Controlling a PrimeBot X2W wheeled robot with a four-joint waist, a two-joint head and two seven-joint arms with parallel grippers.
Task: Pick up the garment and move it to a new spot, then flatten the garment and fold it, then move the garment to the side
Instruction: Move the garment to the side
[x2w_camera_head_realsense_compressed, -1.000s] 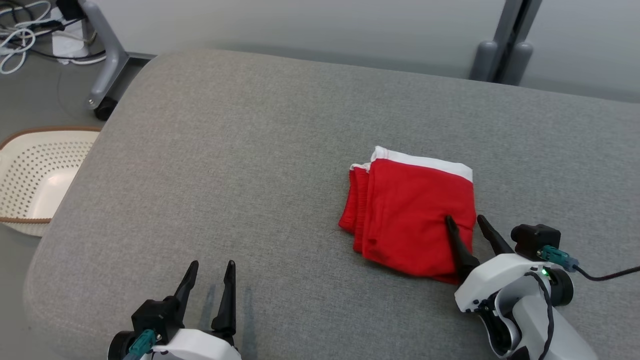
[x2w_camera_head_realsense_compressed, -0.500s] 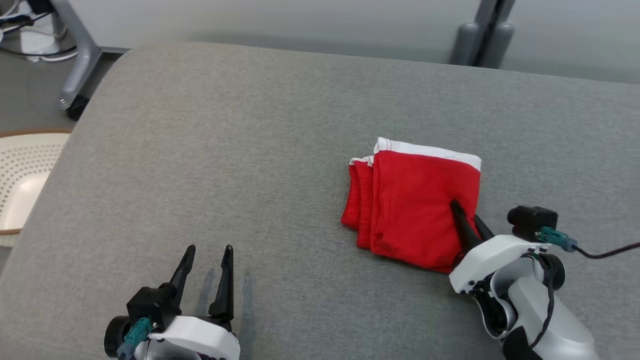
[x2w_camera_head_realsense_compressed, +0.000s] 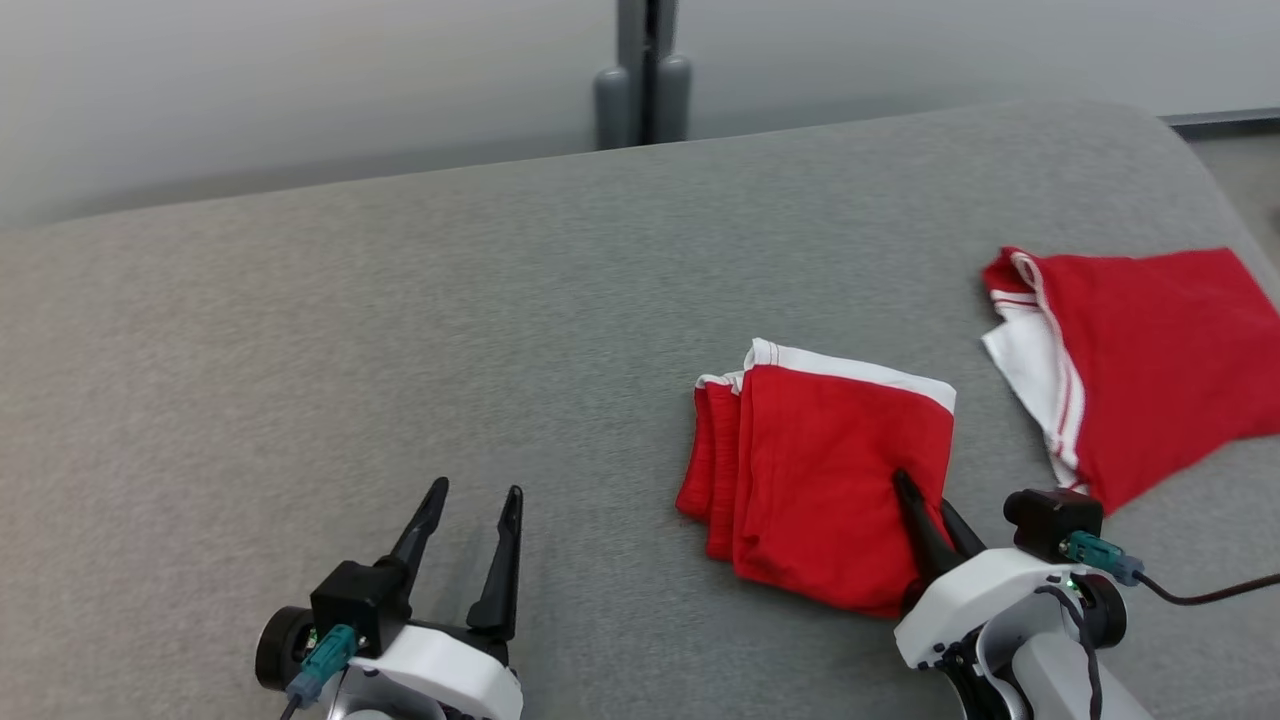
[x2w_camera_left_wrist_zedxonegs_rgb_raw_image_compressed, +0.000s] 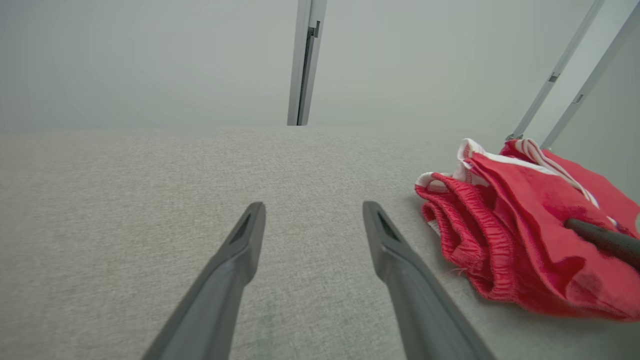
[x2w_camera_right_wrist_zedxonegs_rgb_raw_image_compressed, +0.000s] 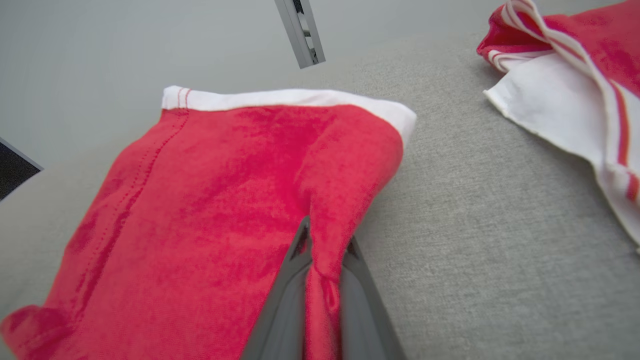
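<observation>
The folded garment (x2w_camera_head_realsense_compressed: 820, 480) lies on the cushion (x2w_camera_head_realsense_compressed: 400, 350), right of middle. A second garment (x2w_camera_head_realsense_compressed: 1150, 360) lies at the cushion's right edge.

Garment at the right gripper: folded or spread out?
Folded. The garment lies as a compact rectangle, layered edges stacked along its left side.

There were 2 red garments with white trim on 1 grey counter (x2w_camera_head_realsense_compressed: 400, 330): 1 folded garment (x2w_camera_head_realsense_compressed: 820, 480) and 1 looser garment (x2w_camera_head_realsense_compressed: 1150, 350). There were 2 pincers, 1 left pincer (x2w_camera_head_realsense_compressed: 478, 490) and 1 right pincer (x2w_camera_head_realsense_compressed: 922, 493), each with 2 long dark fingers, 4 fingers in all. The wrists carried 2 teal plugs, 1 left plug (x2w_camera_head_realsense_compressed: 318, 660) and 1 right plug (x2w_camera_head_realsense_compressed: 1095, 552). There was 1 black cable (x2w_camera_head_realsense_compressed: 1200, 595) and 1 grey post (x2w_camera_head_realsense_compressed: 645, 90).
</observation>
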